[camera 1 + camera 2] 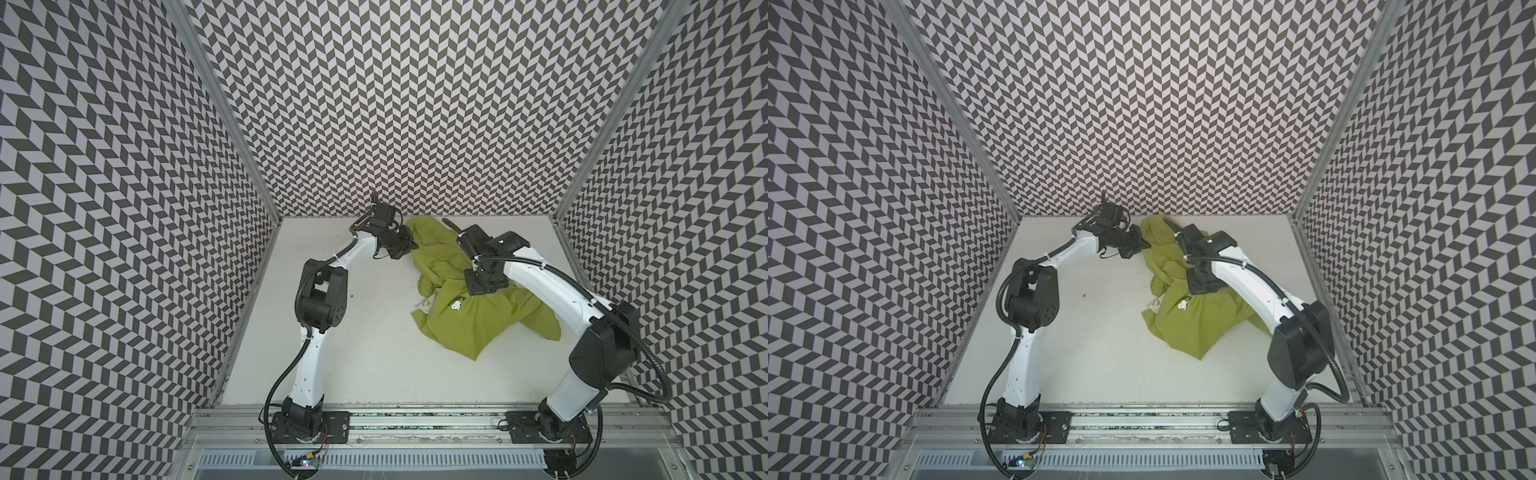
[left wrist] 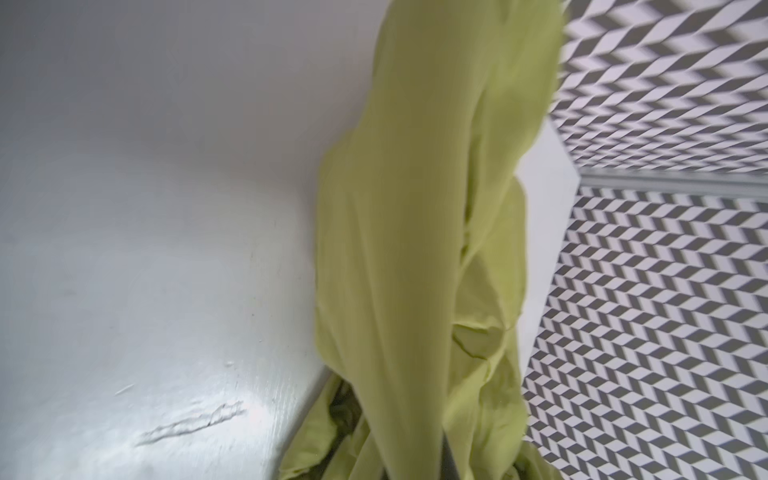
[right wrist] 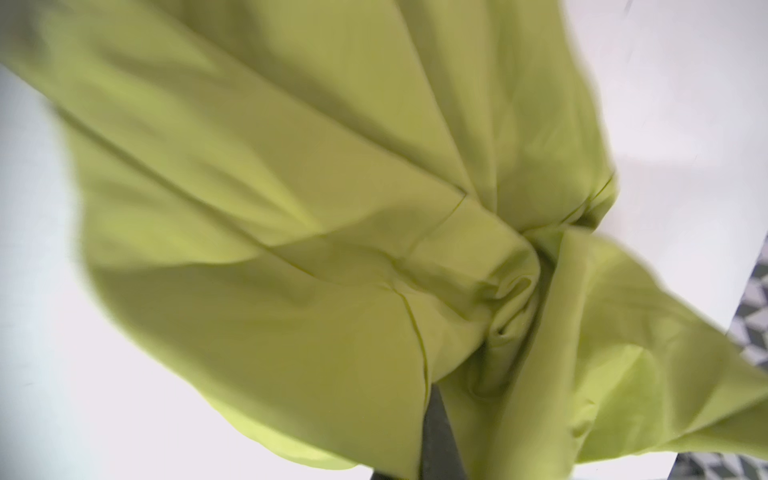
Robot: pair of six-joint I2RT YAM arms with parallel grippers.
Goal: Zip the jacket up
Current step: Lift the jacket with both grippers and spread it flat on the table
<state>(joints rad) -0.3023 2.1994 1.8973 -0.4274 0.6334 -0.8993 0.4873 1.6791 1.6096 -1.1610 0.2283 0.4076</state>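
Jacket (image 1: 469, 320) clamped by outstretched left tool (image 1: 409, 245), right tool (image 1: 485, 286).

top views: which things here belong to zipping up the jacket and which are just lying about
For the job:
lime-green thin fabric jacket
left gripper, shut on its far end
right gripper, shut on it too

Just there:
white tabletop
black-and-white chevron walls
aluminium base rail
small dark speck
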